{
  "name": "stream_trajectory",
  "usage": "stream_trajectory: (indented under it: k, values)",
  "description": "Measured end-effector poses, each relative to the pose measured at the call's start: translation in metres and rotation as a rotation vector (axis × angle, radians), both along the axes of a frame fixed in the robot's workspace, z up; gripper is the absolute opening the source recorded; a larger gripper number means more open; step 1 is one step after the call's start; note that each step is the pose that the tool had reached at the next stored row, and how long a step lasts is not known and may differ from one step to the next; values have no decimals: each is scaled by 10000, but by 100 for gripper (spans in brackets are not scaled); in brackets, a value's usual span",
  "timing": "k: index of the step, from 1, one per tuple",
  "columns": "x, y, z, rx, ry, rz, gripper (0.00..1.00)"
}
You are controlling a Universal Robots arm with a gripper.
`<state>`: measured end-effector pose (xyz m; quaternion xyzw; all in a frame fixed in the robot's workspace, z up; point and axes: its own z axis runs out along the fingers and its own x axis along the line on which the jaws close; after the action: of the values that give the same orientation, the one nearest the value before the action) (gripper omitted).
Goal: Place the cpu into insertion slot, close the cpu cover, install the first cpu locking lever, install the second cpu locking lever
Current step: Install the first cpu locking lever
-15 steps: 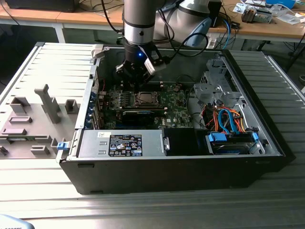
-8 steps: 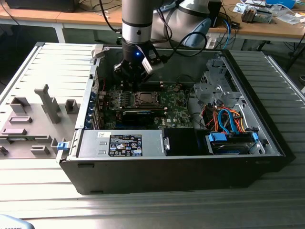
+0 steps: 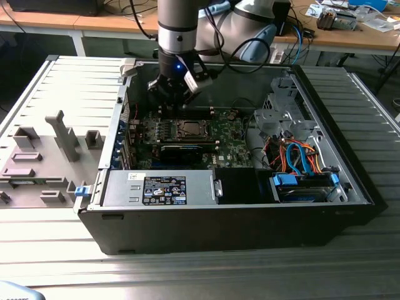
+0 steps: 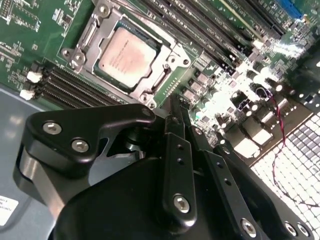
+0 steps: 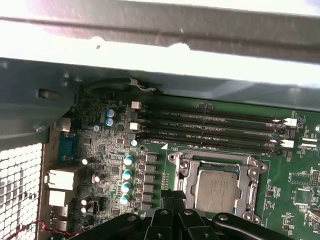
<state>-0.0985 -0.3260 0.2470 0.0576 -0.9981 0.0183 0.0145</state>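
The cpu [image 4: 129, 52] lies flat in the insertion slot [image 4: 95, 35] on the green motherboard, its dull silver top showing. The cpu cover [image 4: 167, 55] lies down around it as a silvery frame, with the chip visible through its window. In the first wrist view the cpu [image 5: 216, 189] and cpu cover [image 5: 186, 167] appear just past my black fingers [image 5: 167, 200]. My gripper [image 4: 172, 102] is shut with nothing in it, hovering beside the socket and touching nothing. In the exterior view my gripper [image 3: 173, 100] hangs behind the socket [image 3: 187, 129], toward the exterior view's left.
Long memory slots [image 5: 210, 127] run along one side of the socket. A long black card [image 3: 181, 150] sits in front of it, then the power supply [image 3: 159, 187]. Drive bays with blue and orange cables [image 3: 300, 165] fill the exterior view's right. The case walls [image 3: 119, 125] enclose the board.
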Motion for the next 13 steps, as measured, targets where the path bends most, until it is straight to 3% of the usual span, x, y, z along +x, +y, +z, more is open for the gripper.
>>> stream_trajectory:
  k: [6,13]
  values:
    - [-42,51,18,68,-11,1,11]
    - [-81,118,46,311,-10,1,11]
